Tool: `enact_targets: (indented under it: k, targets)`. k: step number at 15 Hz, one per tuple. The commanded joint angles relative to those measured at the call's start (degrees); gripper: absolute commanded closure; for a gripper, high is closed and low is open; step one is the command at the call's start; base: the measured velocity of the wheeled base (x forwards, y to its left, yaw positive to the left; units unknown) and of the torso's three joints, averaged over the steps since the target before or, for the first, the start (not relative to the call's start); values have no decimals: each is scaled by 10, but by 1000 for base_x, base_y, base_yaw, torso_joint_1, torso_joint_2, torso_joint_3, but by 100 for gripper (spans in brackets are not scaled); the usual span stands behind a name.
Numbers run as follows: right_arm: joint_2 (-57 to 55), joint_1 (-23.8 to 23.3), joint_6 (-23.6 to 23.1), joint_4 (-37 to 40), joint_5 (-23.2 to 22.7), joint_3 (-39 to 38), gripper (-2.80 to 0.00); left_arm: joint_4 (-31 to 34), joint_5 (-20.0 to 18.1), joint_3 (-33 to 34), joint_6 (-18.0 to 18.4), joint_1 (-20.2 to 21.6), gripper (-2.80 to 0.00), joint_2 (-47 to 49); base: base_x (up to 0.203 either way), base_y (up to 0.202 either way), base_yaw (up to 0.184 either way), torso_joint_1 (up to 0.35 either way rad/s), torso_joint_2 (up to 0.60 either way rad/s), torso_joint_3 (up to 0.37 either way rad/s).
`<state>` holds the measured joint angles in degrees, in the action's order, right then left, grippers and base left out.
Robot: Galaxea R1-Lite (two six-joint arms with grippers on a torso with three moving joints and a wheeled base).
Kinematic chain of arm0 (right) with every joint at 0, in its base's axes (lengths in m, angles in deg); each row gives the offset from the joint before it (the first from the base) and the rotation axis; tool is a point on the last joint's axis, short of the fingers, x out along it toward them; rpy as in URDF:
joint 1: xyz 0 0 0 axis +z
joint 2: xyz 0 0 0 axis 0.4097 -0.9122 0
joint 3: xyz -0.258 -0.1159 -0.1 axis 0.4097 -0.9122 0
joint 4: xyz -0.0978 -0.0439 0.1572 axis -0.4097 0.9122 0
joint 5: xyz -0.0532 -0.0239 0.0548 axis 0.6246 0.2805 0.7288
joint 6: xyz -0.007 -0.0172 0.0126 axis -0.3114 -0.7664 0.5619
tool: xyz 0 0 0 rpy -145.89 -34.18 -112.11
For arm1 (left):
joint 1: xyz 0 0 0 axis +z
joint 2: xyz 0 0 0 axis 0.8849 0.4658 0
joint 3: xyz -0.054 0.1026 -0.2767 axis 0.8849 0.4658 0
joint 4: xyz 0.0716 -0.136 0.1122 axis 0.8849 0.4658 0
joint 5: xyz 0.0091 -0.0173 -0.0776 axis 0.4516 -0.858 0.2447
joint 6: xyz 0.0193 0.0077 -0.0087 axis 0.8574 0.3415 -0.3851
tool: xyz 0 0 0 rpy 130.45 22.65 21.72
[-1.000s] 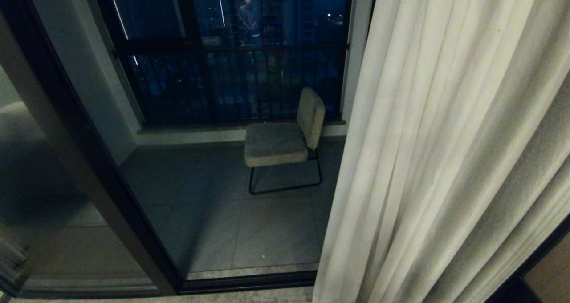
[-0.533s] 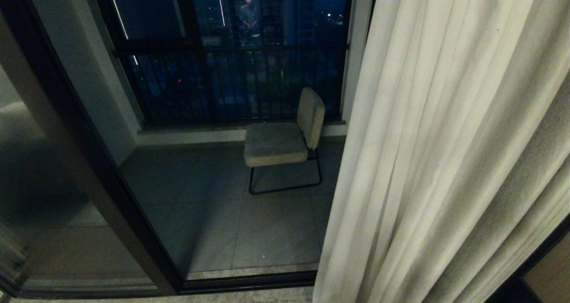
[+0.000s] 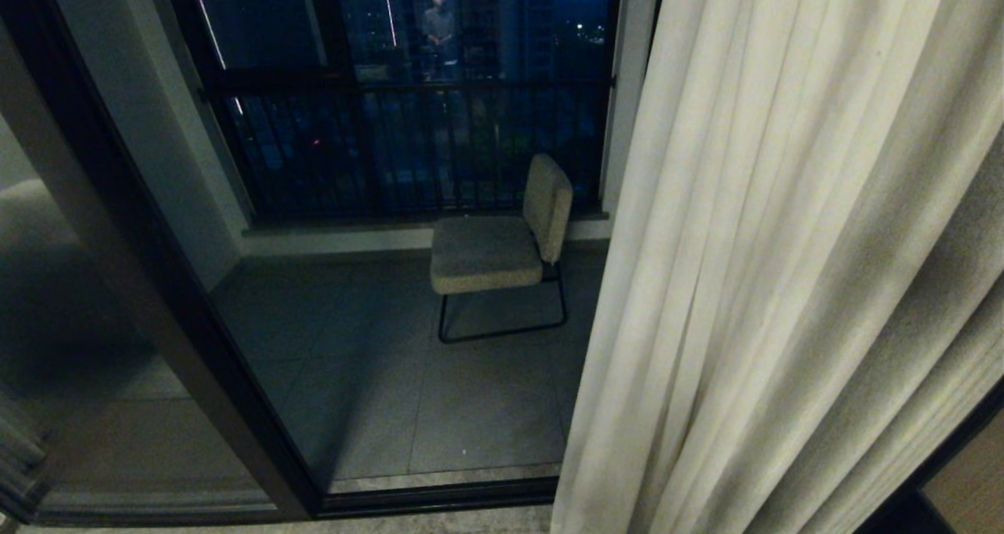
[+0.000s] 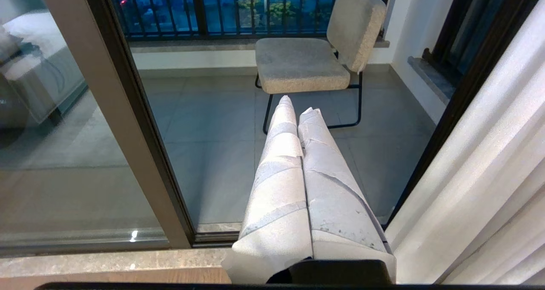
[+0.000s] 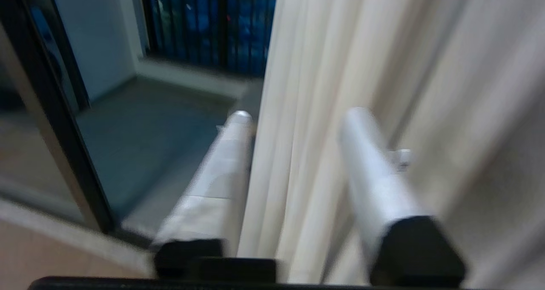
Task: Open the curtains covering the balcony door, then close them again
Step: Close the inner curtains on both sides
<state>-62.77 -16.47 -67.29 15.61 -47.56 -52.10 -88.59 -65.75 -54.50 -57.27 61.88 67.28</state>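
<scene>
The right gripper (image 5: 294, 115) stands open, its two fingers on either side of the front edge of the cream curtain (image 3: 784, 244); whether they touch the fabric is not clear. The left gripper (image 4: 298, 107) is fully closed and empty, in front of the balcony door (image 3: 157, 299). The curtain hangs gathered at the right, leaving the glass uncovered.

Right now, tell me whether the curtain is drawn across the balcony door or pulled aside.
Pulled aside. The curtain hangs gathered in pleats on the right, leaving the balcony door glass uncovered, with the chair visible beyond.
</scene>
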Motion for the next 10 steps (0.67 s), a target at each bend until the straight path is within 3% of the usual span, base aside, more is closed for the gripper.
enact_targets:
  k: [1,10]
  targets:
    - [-144,8,3,-33,-2,72,-280,0,0,0,0,0,0,0,0,0,0,0,0,0]
    - [-364,11,36,-136,-4,244,-280,0,0,0,0,0,0,0,0,0,0,0,0,0]
